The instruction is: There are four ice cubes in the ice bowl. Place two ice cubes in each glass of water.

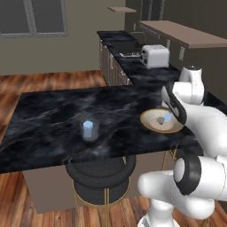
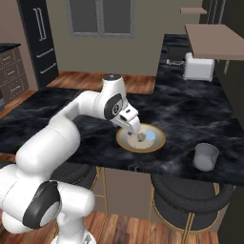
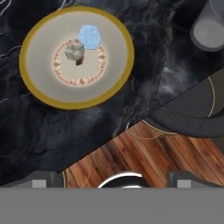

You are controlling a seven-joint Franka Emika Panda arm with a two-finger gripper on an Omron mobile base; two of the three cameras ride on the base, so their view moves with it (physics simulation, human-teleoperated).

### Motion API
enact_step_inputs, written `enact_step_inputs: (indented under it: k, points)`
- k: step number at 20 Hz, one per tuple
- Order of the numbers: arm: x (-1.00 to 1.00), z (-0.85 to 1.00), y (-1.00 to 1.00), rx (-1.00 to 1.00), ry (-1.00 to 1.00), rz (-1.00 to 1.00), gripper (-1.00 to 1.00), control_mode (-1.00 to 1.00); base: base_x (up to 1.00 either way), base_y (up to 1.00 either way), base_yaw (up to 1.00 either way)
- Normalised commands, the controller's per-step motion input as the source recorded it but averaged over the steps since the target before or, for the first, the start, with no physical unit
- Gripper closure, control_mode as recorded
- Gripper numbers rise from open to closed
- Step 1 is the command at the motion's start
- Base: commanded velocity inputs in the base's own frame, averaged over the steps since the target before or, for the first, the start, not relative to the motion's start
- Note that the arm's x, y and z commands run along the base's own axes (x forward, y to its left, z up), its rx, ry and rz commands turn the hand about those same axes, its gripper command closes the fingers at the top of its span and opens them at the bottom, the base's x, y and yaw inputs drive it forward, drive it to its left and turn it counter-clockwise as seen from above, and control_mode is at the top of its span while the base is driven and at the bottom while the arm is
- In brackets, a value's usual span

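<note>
Jaws spread wide and empty, gripper [image 2: 135, 132] poised over ice bowl [image 3: 35, 94]; fetching step in hand—next, descend squarely onto pale-blue ice cube [image 3: 89, 36] and pinch.

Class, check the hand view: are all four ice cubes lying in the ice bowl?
No: the ice bowl holds one pale-blue ice cube beside a greyish lump, not four cubes.
</note>
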Motion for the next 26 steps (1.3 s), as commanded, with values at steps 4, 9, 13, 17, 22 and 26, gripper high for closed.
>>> enact_step_inputs:
  k: [4, 9, 13, 17, 22, 26]
  points:
    - [0.18, -0.16, 0.0, 0.0, 0.07, -0.04, -1.0, -1.0, 0.0, 0.0, 0.0]
    - [0.24, -0.44, 0.0, 0.0, 0.1, -0.06, -1.0, -1.0, 0.0, 0.0, 0.0]
    - [0.24, -0.45, 0.0, 0.01, 0.01, -0.06, -1.0, -1.0, 0.0, 0.0, 0.0]
    - [0.29, -0.29, 0.0, 0.02, 0.0, -0.05, -1.0, -1.0, 0.0, 0.0, 0.0]
    - [0.33, -0.22, -0.02, 0.03, 0.0, -0.06, -1.0, -1.0, 0.0, 0.0, 0.0]
    - [0.34, -0.18, -0.1, 0.04, -0.02, -0.08, -1.0, -1.0, 0.0, 0.0, 0.0]
